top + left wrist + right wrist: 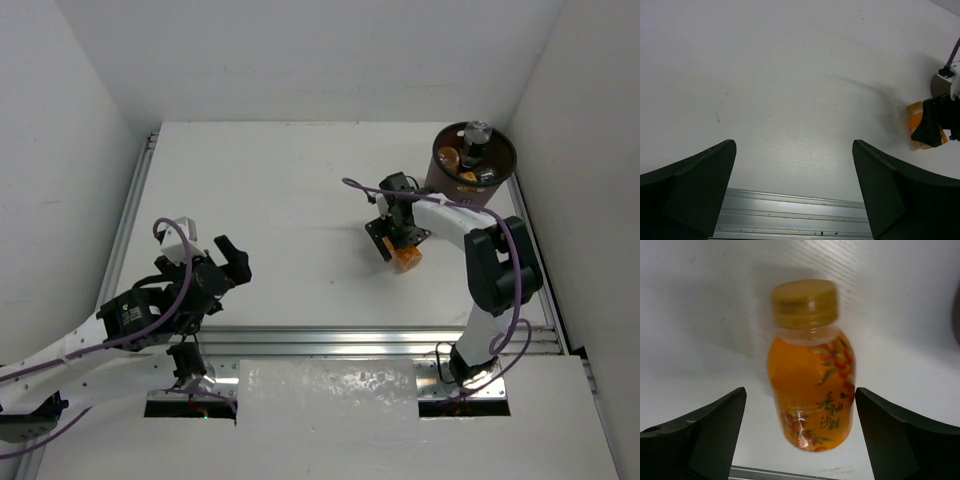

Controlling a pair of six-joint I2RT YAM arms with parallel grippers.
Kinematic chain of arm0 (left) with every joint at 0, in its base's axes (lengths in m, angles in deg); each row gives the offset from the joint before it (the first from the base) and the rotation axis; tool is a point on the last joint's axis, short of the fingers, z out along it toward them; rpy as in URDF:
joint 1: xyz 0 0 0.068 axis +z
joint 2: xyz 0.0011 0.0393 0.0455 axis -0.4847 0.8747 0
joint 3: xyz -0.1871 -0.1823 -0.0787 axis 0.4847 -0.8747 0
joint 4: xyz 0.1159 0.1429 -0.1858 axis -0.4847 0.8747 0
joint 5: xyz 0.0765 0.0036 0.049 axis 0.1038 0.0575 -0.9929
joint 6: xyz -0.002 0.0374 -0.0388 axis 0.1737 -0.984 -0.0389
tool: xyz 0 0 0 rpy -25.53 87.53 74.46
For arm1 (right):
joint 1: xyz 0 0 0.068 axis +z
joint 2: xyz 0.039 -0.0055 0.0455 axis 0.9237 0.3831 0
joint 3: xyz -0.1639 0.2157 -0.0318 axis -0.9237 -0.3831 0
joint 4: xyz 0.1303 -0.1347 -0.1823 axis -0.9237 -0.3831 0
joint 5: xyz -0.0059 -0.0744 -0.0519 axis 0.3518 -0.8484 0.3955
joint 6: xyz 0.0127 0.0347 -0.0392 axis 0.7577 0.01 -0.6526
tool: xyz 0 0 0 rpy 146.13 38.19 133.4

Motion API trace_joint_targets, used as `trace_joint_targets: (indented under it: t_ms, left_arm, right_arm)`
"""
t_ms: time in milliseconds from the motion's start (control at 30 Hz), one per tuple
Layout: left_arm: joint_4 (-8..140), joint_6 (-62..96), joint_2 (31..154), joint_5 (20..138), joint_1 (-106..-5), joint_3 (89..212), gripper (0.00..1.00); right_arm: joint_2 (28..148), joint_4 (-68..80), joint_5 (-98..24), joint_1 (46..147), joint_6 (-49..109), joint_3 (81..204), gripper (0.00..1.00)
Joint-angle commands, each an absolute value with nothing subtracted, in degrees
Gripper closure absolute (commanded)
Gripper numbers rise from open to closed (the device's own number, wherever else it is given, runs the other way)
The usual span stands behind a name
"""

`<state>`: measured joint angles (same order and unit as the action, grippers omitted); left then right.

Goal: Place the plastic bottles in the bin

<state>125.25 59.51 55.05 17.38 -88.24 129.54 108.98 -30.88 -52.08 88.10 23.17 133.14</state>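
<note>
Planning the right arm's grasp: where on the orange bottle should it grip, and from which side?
The bottle seems to lie on its side on the table. Take its labelled body rather than the narrower cap, coming straight down from above. The open right gripper has a finger on each side of that body, so closing across its round width should hold it.
</note>
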Motion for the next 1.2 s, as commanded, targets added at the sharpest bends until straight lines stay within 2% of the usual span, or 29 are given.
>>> trace_joint_targets:
  t_ms: [0, 67, 100, 133, 167, 333, 467, 633, 800, 933, 967, 1033, 1067, 1100, 1133, 1167]
  left_arm:
    - [123.83, 58.64, 54.18, 17.28, -87.88, 129.36, 0.0]
    - [123.66, 58.64, 53.66, 17.28, -87.88, 129.27, 0.0]
    - [123.48, 58.47, 53.48, 17.28, -87.79, 129.27, 0.0]
    - [123.48, 58.38, 53.13, 17.37, -87.88, 129.27, 0.0]
    - [123.13, 58.12, 53.04, 17.54, -87.88, 129.18, 0.0]
    - [122.69, 57.59, 53.39, 17.89, -87.88, 129.01, 0.0]
    - [122.6, 57.85, 53.92, 18.24, -87.79, 128.74, 0.0]
    - [123.48, 58.99, 55.15, 17.98, -87.79, 129.01, 0.0]
    - [123.4, 58.91, 54.88, 18.51, -87.79, 128.83, 0.0]
    - [121.99, 57.42, 54.88, 19.12, -87.7, 128.48, 0.0]
    - [121.99, 57.24, 55.14, 19.3, -87.7, 128.48, 0.0]
    - [122.07, 57.24, 55.85, 19.3, -87.79, 128.57, 0.0]
    - [121.99, 57.24, 56.29, 19.3, -87.7, 128.57, 0.0]
    - [121.99, 57.24, 56.64, 19.3, -87.79, 128.48, 0.0]
    - [121.99, 57.32, 56.9, 19.13, -87.79, 128.48, 0.01]
    - [121.9, 57.24, 57.86, 19.04, -87.79, 128.48, 0.01]
  right_arm:
    - [111.15, -28.83, -49.64, 89.1, 22.87, 133.75, 0.12]
    - [112.29, -28.48, -50.0, 89.36, 22.87, 133.39, 0.23]
    - [112.13, -28.22, -50.17, 89.8, 24.61, 133.22, 0.35]
    - [111.69, -27.78, -51.74, 89.98, 25.32, 132.95, 0.55]
    - [109.68, -26.65, -52.45, 90.67, 26.11, 132.34, 0.67]
    - [96.95, -24.53, -48.61, 91.73, 29.54, 133.04, 0.71]
    - [86.48, -25.65, -44.9, 88.23, 33.58, 141.0, 0.73]
    - [88.21, -33.3, -48.32, 79.2, 34.91, 155.34, 0.73]
    - [98.91, -44.29, -55.26, 69.78, 35.09, 172.13, 0.7]
    - [102.18, -44.92, -56.32, 67.74, 35.17, 174.08, 0.62]
    - [102.89, -45.79, -56.33, 67.74, 35.35, 175.04, 0.58]
    - [104.38, -46.67, -56.85, 67.74, 35.7, 175.66, 0.36]
    - [104.56, -47.63, -57.11, 67.74, 36.31, 176.19, 0.09]
    - [104.48, -47.73, -57.12, 67.74, 36.32, 176.28, 0.09]
    - [104.22, -47.64, -57.99, 67.74, 36.84, 176.28, 0.01]
    - [103.69, -47.81, -58.08, 67.74, 36.84, 176.98, 0.01]
